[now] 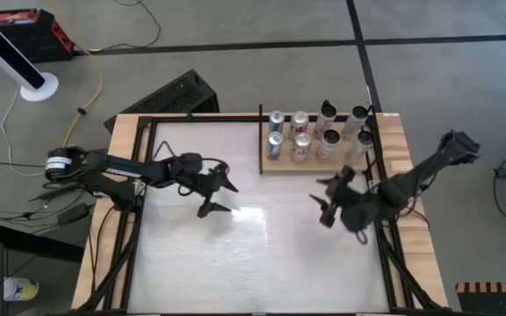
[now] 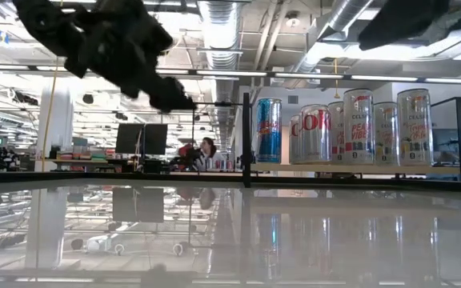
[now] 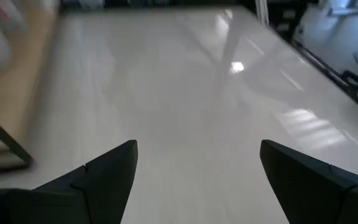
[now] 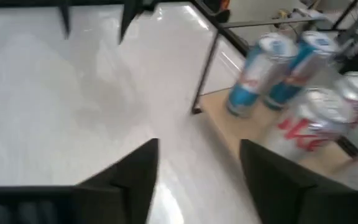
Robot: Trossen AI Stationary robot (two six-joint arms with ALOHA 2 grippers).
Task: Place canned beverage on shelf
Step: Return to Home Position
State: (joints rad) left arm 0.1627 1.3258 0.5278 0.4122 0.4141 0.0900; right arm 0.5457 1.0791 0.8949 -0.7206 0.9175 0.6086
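Observation:
The shelf [image 1: 279,165], a tan wood panel with thin black rails, sits at the table's far right and holds several upright cans [image 1: 301,147], which also show in the low view [image 2: 320,132] and the right wrist view [image 4: 258,74]. My left gripper [image 1: 221,194] is open and empty above the table's left middle; its fingers spread wide over bare table in the left wrist view [image 3: 197,168]. My right gripper [image 1: 325,200] is open and empty above the table, just on the near side of the shelf; it also shows in its own wrist view [image 4: 199,165].
The whitish glossy tabletop [image 1: 253,254] is framed by black rails and tan wood edges [image 1: 128,140]. A black upright post [image 1: 261,140] stands at the shelf's left end. A dark keyboard-like object [image 1: 176,93] lies on the floor beyond the table's far edge.

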